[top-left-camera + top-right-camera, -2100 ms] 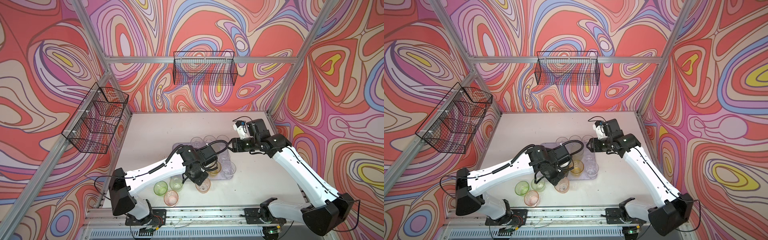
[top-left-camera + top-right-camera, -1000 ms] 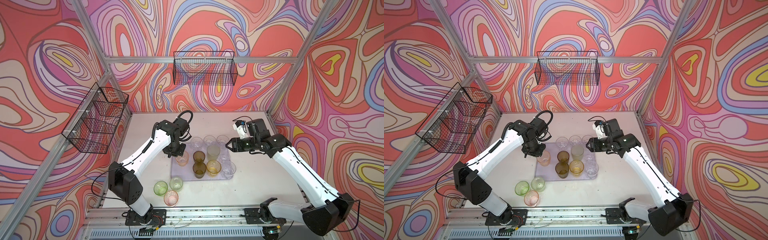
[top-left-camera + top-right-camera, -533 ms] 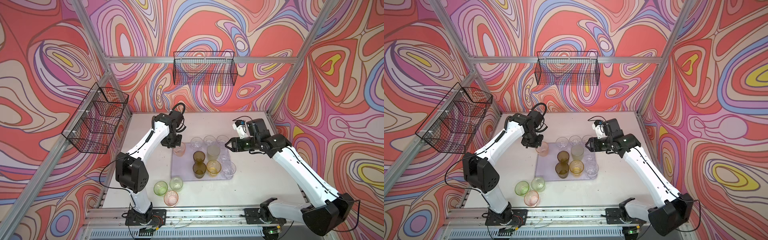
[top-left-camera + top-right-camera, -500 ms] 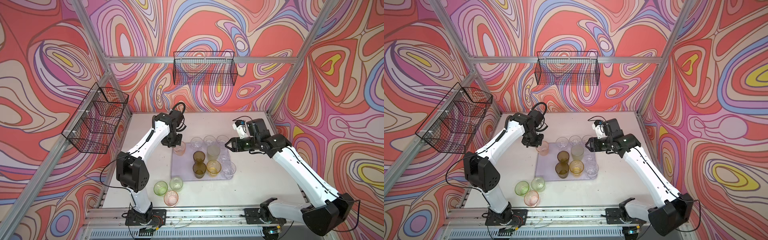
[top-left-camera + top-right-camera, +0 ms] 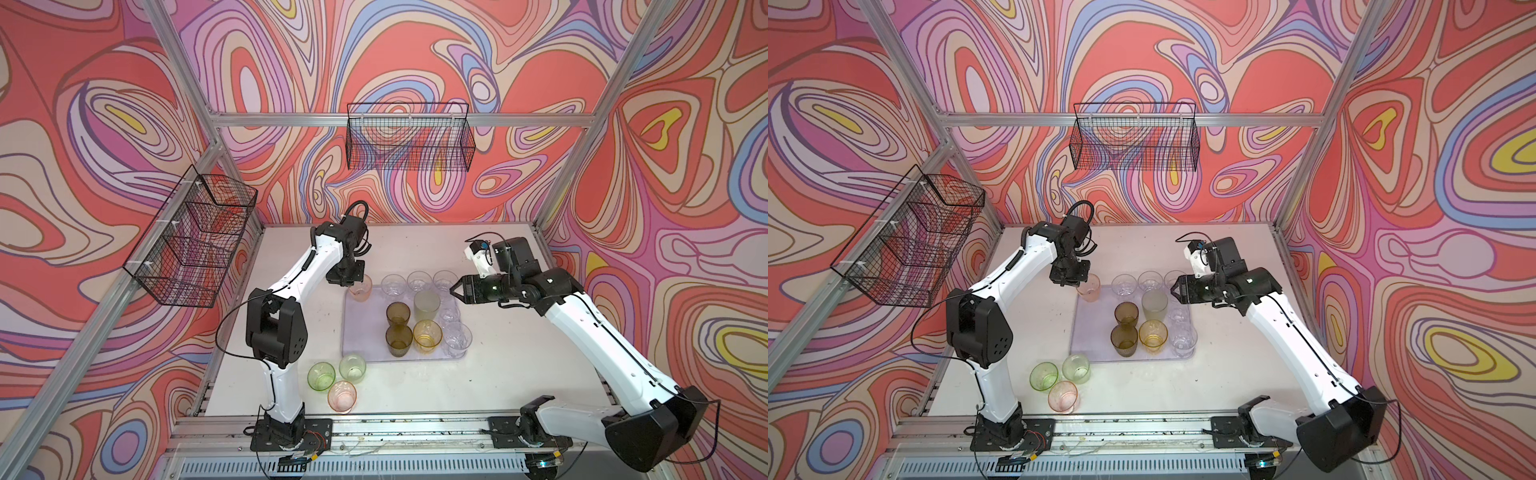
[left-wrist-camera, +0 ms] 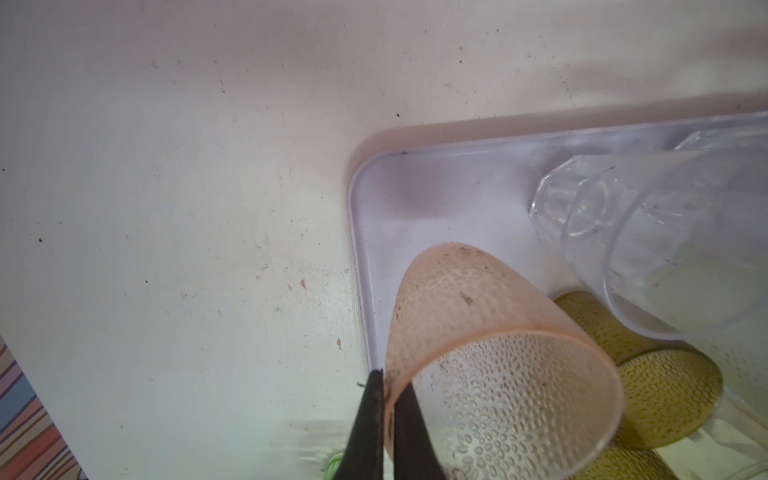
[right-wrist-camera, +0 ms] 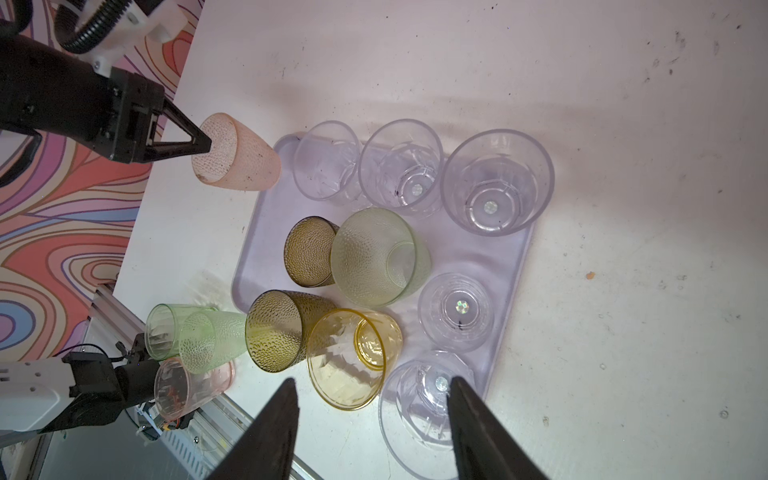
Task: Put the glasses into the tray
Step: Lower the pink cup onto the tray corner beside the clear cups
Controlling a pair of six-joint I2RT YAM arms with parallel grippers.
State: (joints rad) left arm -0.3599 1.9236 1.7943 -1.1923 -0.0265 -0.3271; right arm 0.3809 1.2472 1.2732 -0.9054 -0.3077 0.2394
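While two seconds ago the left gripper (image 5: 349,281) was low over the near edge of the tray (image 5: 361,332), it has now gone to the tray's far left corner. Its two fingers are pressed together on the rim of a pink glass (image 5: 360,289). This glass leans a little; whether its base already touches the tray I cannot tell. The right gripper (image 5: 454,289) has hardly moved and hangs over the tray's far right side, jaws apart and empty.

The table (image 5: 519,365) is white and scratched, between walls of swirled red and lilac pattern. A wire basket (image 5: 409,141) hangs on the far wall and a second basket (image 5: 195,245) on the left wall.

On the tray stand clear glasses (image 5: 417,280), two olive-brown glasses (image 5: 398,313), a frosted pale glass (image 5: 427,305) and an amber glass (image 5: 427,336). The nearest clear one is just right of the pink glass. On the table, near the tray's near left corner, stand a green glass (image 5: 321,376), a light green glass (image 5: 352,368) and a second pink glass (image 5: 342,397).
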